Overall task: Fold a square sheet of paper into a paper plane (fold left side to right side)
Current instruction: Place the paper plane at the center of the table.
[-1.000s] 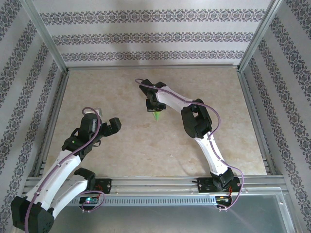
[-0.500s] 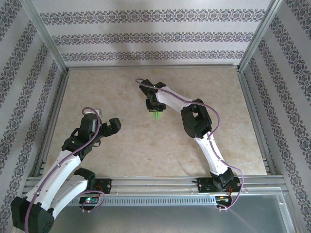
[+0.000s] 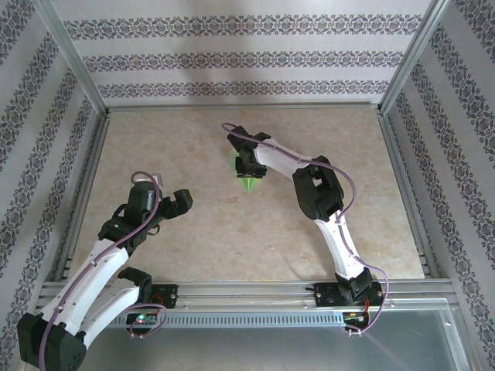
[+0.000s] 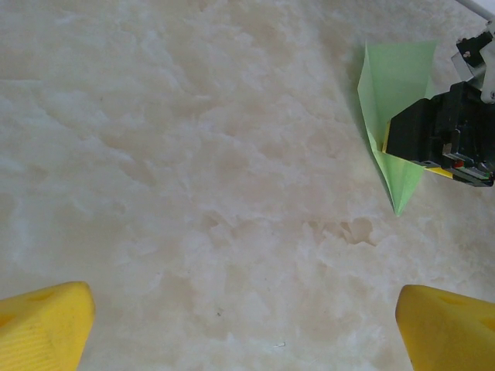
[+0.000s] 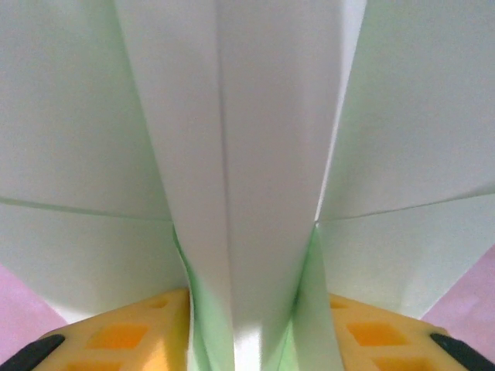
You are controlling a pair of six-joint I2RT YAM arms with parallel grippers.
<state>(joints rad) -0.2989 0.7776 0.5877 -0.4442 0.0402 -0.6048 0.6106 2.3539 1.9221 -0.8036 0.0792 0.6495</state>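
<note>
The pale marbled tabletop (image 3: 193, 232) is the largest thing here, fenced by a metal frame (image 3: 77, 69) against patterned walls. The left arm (image 3: 100, 263) reaches over its near-left part, and the right arm (image 3: 317, 193) stretches from the near-right toward the middle of the far half. The left end effector (image 3: 168, 189) hangs over bare surface with its yellow fingers (image 4: 39, 325) spread wide and nothing between them. The right end effector (image 3: 249, 171) sits on the paper plane (image 3: 248, 184). Its fingers (image 5: 116, 336) stand apart on either side of the centre fold, and I cannot tell whether the pads touch the paper. The light-green plane (image 4: 390, 85) rests on the tabletop, well apart from the left end effector, its pointed nose toward the near edge.
</note>
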